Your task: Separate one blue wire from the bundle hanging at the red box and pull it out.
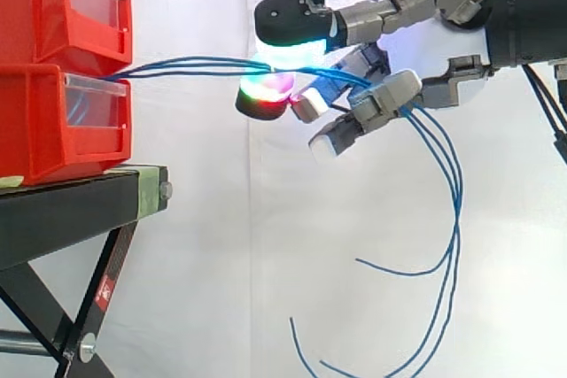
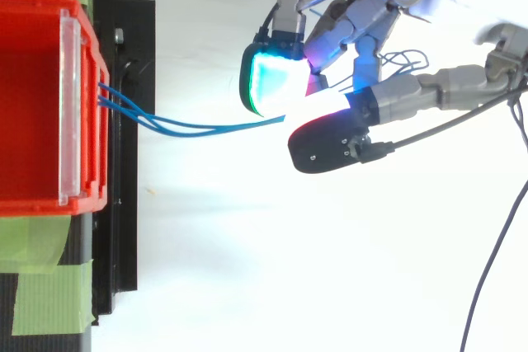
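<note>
Three blue wires (image 1: 186, 65) leave the gap between the two stacked red bins (image 1: 53, 121) and run almost level to the right into my hand (image 1: 390, 11). The hand's fingers are curled round them, with the glowing pads (image 1: 266, 95) pinching the strands just right of the bins. Behind the hand the loose wire ends (image 1: 454, 219) hang down in long curves. From above, the wires (image 2: 198, 128) stretch from the bin's front wall (image 2: 82, 121) to the hand (image 2: 388, 6). I cannot tell whether one strand is held apart from the others.
The bins stand on a black stand (image 1: 80, 210) with crossed legs, at the left. Green tape (image 2: 49, 294) lies on the stand near the bin. A white curtain (image 1: 221, 263) hangs behind; open room lies right of the stand and below the hand.
</note>
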`<state>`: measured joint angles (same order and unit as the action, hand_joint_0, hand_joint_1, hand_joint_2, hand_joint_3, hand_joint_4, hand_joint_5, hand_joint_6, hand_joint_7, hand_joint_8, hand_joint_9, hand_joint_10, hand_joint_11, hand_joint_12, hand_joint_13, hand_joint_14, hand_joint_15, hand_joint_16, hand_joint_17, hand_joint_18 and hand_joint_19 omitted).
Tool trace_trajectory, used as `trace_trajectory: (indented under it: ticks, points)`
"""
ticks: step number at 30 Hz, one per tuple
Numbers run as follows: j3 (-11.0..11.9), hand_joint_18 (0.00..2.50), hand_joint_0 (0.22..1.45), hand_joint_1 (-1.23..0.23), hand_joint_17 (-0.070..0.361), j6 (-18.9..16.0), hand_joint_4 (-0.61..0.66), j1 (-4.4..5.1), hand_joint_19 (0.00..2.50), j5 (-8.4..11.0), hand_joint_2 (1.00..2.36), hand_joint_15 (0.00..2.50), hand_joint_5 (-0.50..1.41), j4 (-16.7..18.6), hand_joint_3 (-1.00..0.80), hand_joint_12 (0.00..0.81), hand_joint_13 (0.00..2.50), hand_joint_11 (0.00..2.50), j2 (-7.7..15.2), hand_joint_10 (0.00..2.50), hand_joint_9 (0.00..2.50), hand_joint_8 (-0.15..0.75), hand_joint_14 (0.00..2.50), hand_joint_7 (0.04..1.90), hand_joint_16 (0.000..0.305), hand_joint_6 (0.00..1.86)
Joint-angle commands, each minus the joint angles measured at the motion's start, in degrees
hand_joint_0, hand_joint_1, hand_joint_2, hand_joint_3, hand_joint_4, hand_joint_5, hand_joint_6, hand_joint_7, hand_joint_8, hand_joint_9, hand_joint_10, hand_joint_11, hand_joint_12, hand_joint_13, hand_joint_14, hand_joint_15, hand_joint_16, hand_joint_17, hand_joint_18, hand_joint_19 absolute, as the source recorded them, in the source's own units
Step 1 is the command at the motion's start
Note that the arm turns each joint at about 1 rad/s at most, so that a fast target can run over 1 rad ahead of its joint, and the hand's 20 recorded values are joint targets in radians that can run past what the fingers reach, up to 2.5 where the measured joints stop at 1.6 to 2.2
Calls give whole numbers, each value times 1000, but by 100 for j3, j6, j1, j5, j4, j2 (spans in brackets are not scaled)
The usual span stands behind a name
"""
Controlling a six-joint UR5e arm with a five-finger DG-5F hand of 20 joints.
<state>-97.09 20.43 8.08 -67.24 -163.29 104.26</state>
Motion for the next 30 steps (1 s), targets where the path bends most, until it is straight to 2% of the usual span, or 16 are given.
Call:
trace_trajectory:
  ticks: [1,4,5,8,13,17,20,21,22,30]
  points:
    - [-38,630,627,-675,105,-408,209,18,711,0,1021,1490,-213,-18,-256,307,1433,1241,7,18,1025,353,529,1063,47,841]
    - [-47,629,627,-673,105,-804,212,27,712,0,1020,1495,-213,-45,-267,301,1431,1239,7,17,1024,354,525,1056,47,840]
    - [-47,627,624,-672,105,-804,211,27,713,0,1021,1492,-213,-45,-273,309,1429,1237,7,18,1020,354,529,1059,47,839]
    - [-47,625,618,-670,106,-1164,209,44,712,0,1020,1482,-213,-168,-291,310,1428,1247,7,17,1020,352,531,1069,47,835]
    - [-47,622,607,-670,105,-1419,215,62,713,0,1017,1482,-214,-300,-311,308,1425,1239,7,17,1020,356,532,1067,47,834]
    - [-47,620,598,-673,106,-1357,216,62,712,0,1016,1478,-215,-379,-319,308,1423,1245,-2,17,1012,353,537,1072,47,832]
    - [-47,617,601,-670,105,-1120,214,62,714,36,1017,1476,-215,-423,-314,308,1423,1232,7,17,1012,353,536,1064,47,832]
    - [-47,617,601,-670,105,-909,214,71,714,106,1016,1475,-215,-458,-315,307,1423,1233,-2,18,1012,352,536,1064,47,832]
    - [-47,617,601,-670,105,-540,216,62,714,238,1016,1481,-215,-484,-321,308,1423,1239,7,18,1010,352,536,1066,47,832]
    - [-47,622,570,-651,108,-470,224,71,718,246,1005,1473,-216,-484,-452,316,1424,1245,-2,18,1005,364,553,1063,48,831]
